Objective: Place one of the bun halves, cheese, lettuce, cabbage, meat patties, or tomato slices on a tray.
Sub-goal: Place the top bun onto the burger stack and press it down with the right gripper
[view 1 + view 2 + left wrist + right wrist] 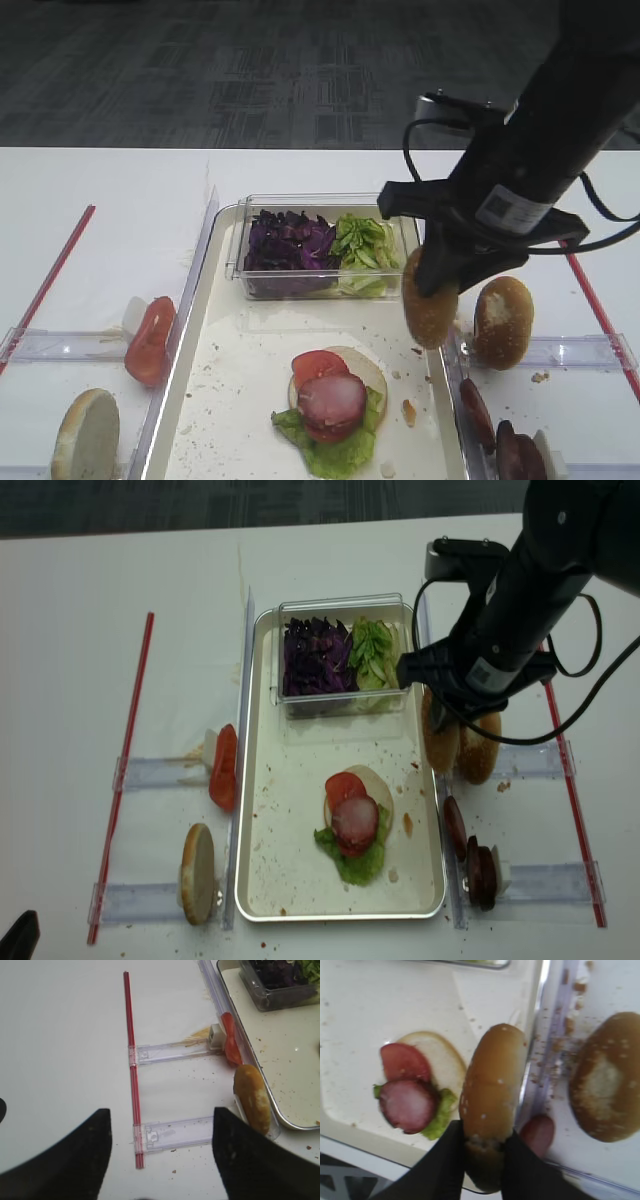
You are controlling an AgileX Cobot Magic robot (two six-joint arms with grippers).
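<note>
My right gripper (pixel 437 272) is shut on a golden-brown sesame bun half (pixel 430 305), held on edge just above the right rim of the off-white tray (pixel 240 390). In the right wrist view both black fingers (pixel 440 1172) pinch the bun's lower edge (pixel 492 1085). On the tray lies a stack of pale bun base, tomato slice (pixel 318 365), meat patty (pixel 331 402) and lettuce (pixel 340 455). A clear box at the tray's far end holds purple cabbage (pixel 288 245) and more lettuce (pixel 362 250). My left gripper (pixel 160 1155) hangs open over the bare table, left of the tray.
A brown bun with a whitish patch (pixel 503 320) stands right of the tray, with several meat patties (pixel 505 445) nearer the front. Left of the tray are a tomato slice (pixel 150 340) and a pale bun half (pixel 85 435). Red strips (pixel 131 1060) and clear plastic rails (pixel 175 1132) cross the table.
</note>
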